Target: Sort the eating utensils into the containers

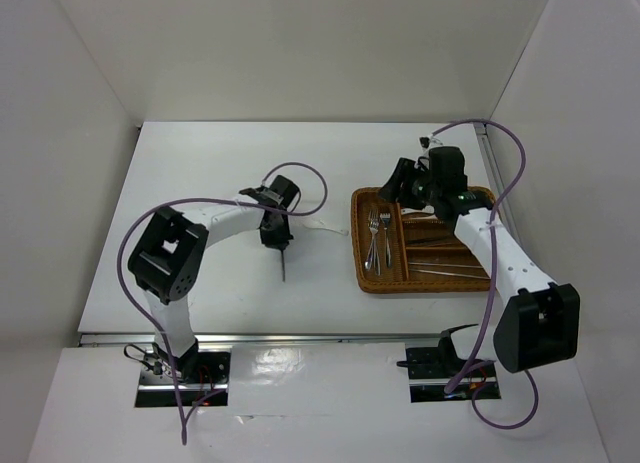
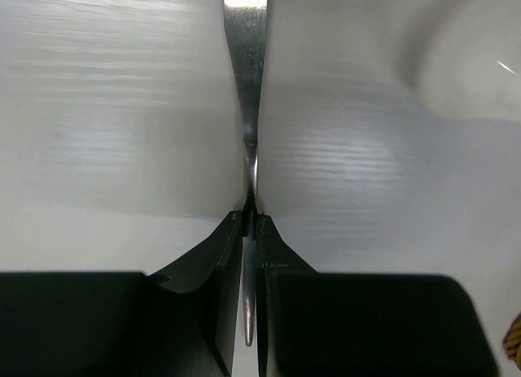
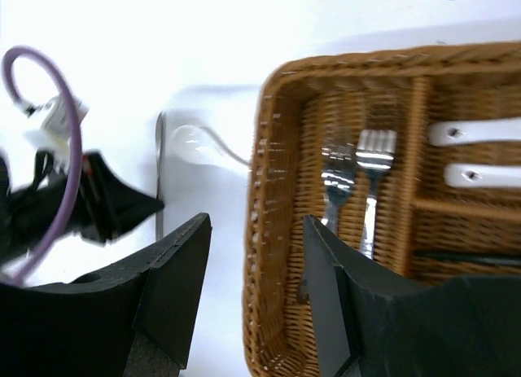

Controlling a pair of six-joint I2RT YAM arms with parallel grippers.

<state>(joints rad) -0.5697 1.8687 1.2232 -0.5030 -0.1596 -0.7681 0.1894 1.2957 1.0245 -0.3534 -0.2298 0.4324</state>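
A slim silver utensil (image 2: 246, 84) sits edge-on between the fingers of my left pincer (image 2: 251, 221) — clamped tight, both fingers pressed to the metal. Its length runs straight out ahead of the tips, over the white table (image 2: 98, 108). My right pincer (image 3: 256, 224) stands parted and grips nothing — the wicker tray (image 3: 350, 63) lies beneath it, with one side wall in line with the gap between my fingers. Beyond that wall, three forks (image 3: 358, 169) lie in one compartment. White ceramic spoons (image 3: 480, 133) lie in the next compartment over.
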